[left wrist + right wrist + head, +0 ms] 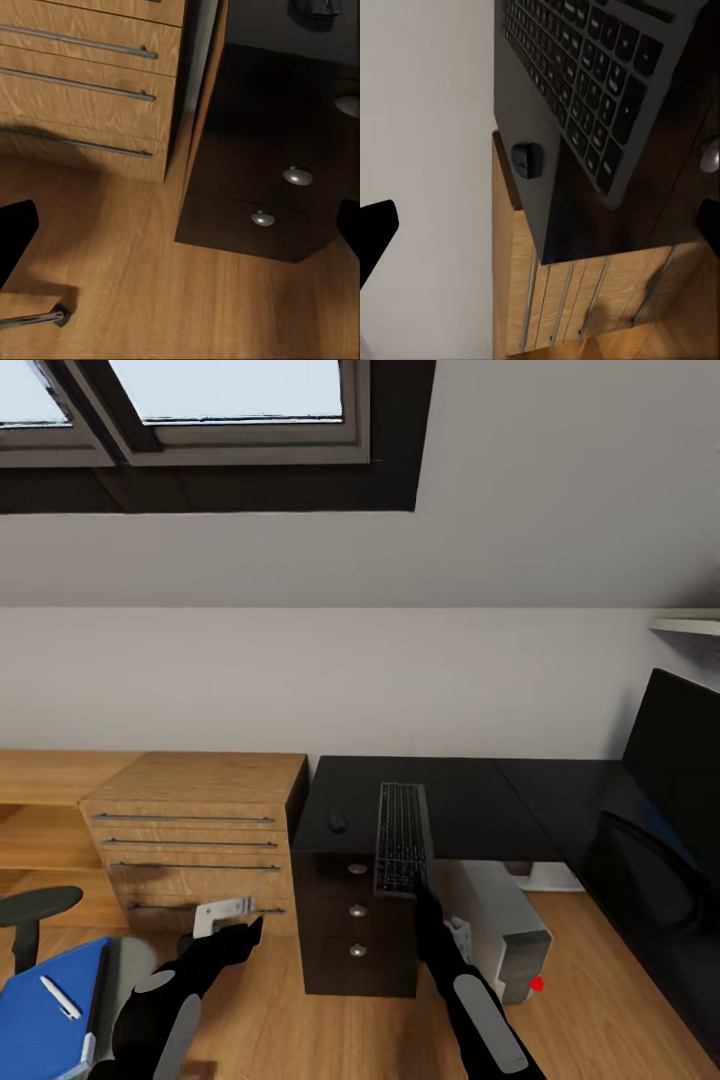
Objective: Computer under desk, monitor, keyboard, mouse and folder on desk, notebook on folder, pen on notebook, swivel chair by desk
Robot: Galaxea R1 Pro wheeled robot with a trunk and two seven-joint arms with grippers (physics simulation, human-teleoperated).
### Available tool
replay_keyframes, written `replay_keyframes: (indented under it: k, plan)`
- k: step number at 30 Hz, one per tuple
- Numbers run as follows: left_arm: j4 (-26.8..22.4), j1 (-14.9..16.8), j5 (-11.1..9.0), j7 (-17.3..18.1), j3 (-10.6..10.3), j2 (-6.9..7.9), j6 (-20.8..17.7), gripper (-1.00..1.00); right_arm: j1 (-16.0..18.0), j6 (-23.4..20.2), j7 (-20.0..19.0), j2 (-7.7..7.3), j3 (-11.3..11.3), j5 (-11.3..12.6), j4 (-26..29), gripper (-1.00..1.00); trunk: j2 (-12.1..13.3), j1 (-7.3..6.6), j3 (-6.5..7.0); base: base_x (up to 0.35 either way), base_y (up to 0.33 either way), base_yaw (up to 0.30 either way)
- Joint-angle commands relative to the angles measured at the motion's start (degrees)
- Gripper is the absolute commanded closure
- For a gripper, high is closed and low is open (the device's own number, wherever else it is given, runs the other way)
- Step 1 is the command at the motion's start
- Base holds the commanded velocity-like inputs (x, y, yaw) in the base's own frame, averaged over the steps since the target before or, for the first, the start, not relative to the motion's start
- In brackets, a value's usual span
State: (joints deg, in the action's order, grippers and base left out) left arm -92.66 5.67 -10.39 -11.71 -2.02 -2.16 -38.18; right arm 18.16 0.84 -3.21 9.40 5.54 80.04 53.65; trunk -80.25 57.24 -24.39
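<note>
The keyboard (pixel 402 838) is lying on the desk (pixel 470 800) with its long axis running from the front edge toward the wall, its near end overhanging. The right gripper (pixel 432 916) is sitting just below that end, nearer than the left gripper (pixel 232 930); I cannot tell if either claw is apart.

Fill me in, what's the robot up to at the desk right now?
It faces the black desk with both arms low in front. The keyboard lies on the desk, its near end jutting past the edge just above the right gripper; the mouse sits beside it. Whether the right gripper is holding it can't be told. The left gripper hovers open by the wooden cabinet. The folder and pen are still on the chair.
</note>
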Motion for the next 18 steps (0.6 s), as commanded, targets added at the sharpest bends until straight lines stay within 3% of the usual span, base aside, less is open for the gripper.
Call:
replay_keyframes:
  k: [1, 5, 8, 12, 18]
  plan:
    - [0.0, 0.0, -0.6, -0.5, 0.0, 0.01, -0.2, -1.00, 0.0, 0.1, -0.2, -0.03, 0.1, 0.6, 0.0, -1.00, 0.0, -0.04, -0.06, -0.333, -0.075, 0.000]
    - [0.4, 0.0, -0.9, -0.4, 0.0, -0.04, -0.3, -1.00, 0.0, 0.1, -0.2, 0.00, 0.1, 0.6, -0.2, -1.00, 0.0, -0.04, -0.06, -0.333, -0.098, 0.000]
    - [2.8, 0.0, -3.0, -0.3, 0.0, 0.00, -0.4, -1.00, 0.0, 0.2, -0.2, -0.04, 0.0, 0.6, -1.7, -1.00, 0.0, -0.04, -0.06, -0.331, -0.138, 0.000]
    - [5.7, 0.0, -4.1, -0.3, 0.0, 0.03, -0.2, -1.00, 0.0, 0.4, -0.2, -0.05, -0.1, 0.6, -2.7, -1.00, 0.0, -0.04, -0.06, -0.330, -0.152, 0.000]
    - [14.6, 0.0, -4.4, -0.5, 0.0, 0.12, 0.5, -1.00, 0.0, 0.7, -0.5, -0.11, 0.0, 0.1, -4.4, -1.00, 0.0, -0.04, -0.06, -0.328, -0.161, 0.000]
